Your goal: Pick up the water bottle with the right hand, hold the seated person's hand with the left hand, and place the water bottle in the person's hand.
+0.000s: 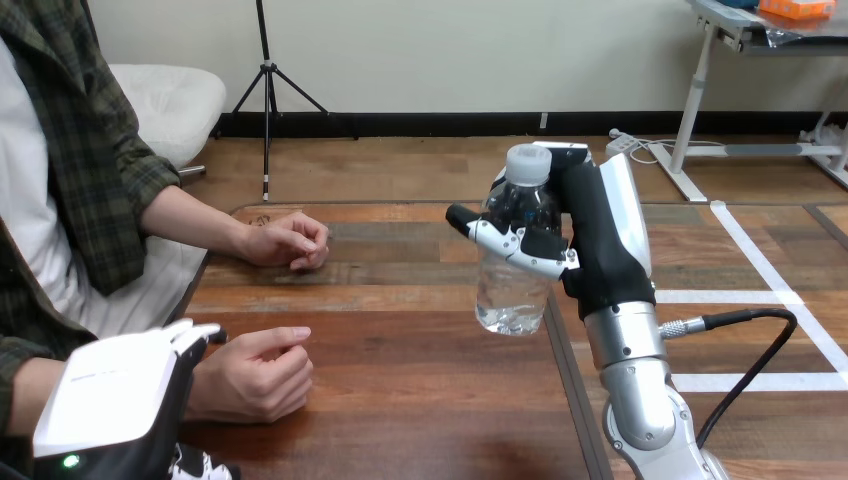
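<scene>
A clear water bottle (512, 270) with a white cap hangs upright above the table, right of centre. My right hand (590, 235) is shut on it, fingers wrapped round its upper half. My left hand (115, 395) sits at the lower left, its white back toward me, against the wrist side of the person's nearer hand (250, 372), which rests loosely curled on the table. I cannot tell whether my fingers hold it. The person's farther hand (285, 242) lies curled on the table near the far edge.
The wooden table (400, 400) runs from the person at the left out of the picture at the right. A seam in it lies near my right forearm (640, 390).
</scene>
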